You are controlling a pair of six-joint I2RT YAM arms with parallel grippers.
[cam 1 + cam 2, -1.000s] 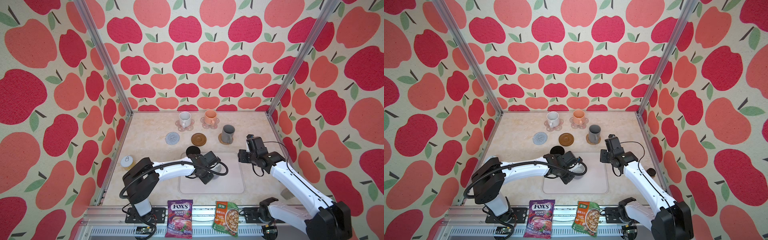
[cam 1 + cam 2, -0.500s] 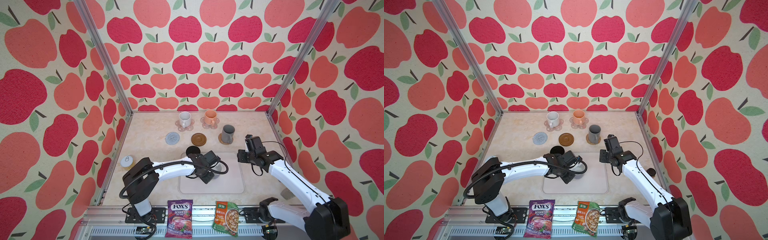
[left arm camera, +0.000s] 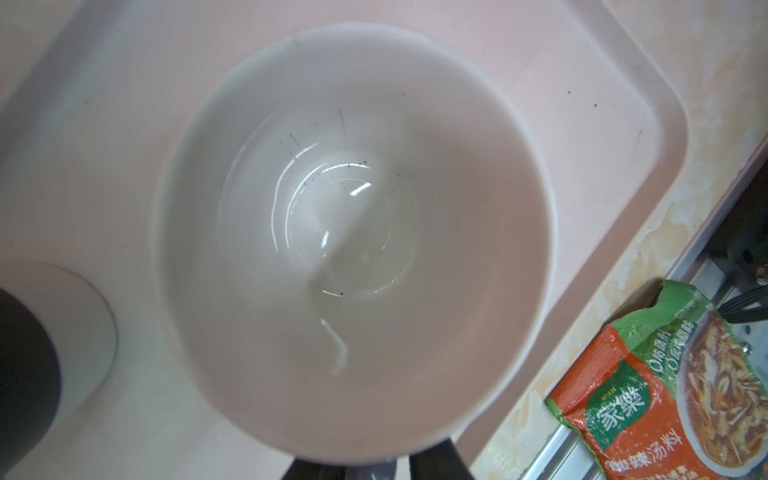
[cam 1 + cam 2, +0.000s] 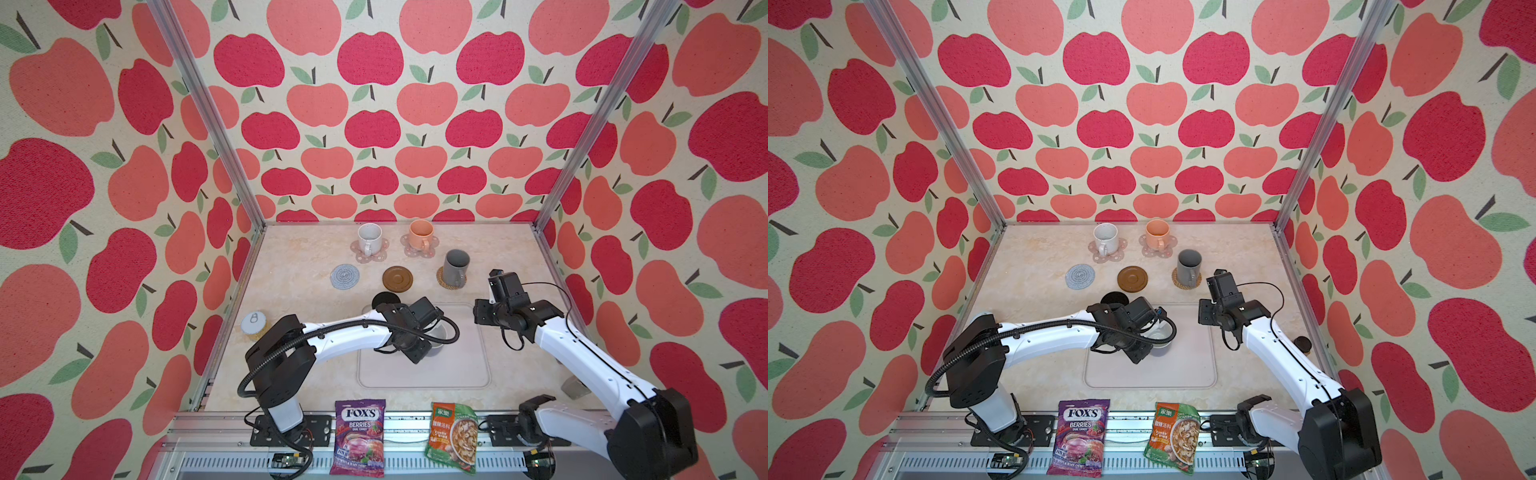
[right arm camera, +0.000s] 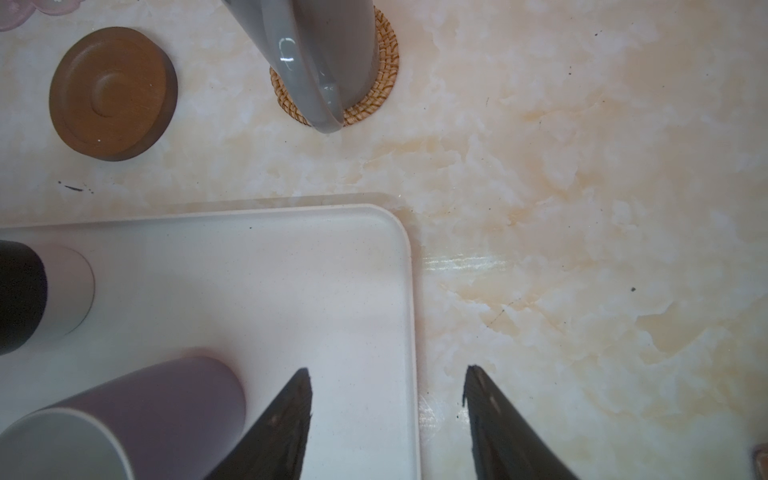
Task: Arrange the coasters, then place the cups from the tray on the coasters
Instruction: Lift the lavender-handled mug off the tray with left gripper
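Left tool point(image 3: 376, 467): you have it directly over the lavender mug point(image 3: 353, 232), which stands upright on the tray point(image 4: 457, 365), toward its far side. The wrist view looks straight down into the mug's white inside. Only two dark fingertips show at the frame edge, close together at the rim. Whether they grip the mug, you cannot tell from these views.

Right tool point(image 5: 386, 374): jaws about half spread, nothing between them. One finger hangs over the tray's far right corner, the other over bare table point(image 5: 582, 208).

White mug point(image 4: 386, 300) with a black inside: upright at the tray's far left corner, just beside your left arm's wrist.

Off the tray, in both top views:
- speckled white mug point(image 4: 369, 237) on a pink flower coaster point(image 4: 382, 251), back row.
- peach mug point(image 4: 420, 233) on the second pink flower coaster point(image 4: 432, 245), beside it.
- dark grey mug point(image 4: 456, 265) on the rattan coaster point(image 4: 441, 279), handle toward the front.
- grey woven coaster point(image 4: 345, 276) and brown disc coaster point(image 4: 397, 278): both bare, side by side, not touching.

Writing:
- purple bag point(image 4: 359, 436) at the front rail reads "FOX'S BERRIES".
- orange-green soup packet point(image 3: 648, 395) shows "家樂" on a green patch and "酸辣汤料" lower down.
- can point(image 4: 254, 324) with a pull-tab lid at the table's left edge: label not readable.
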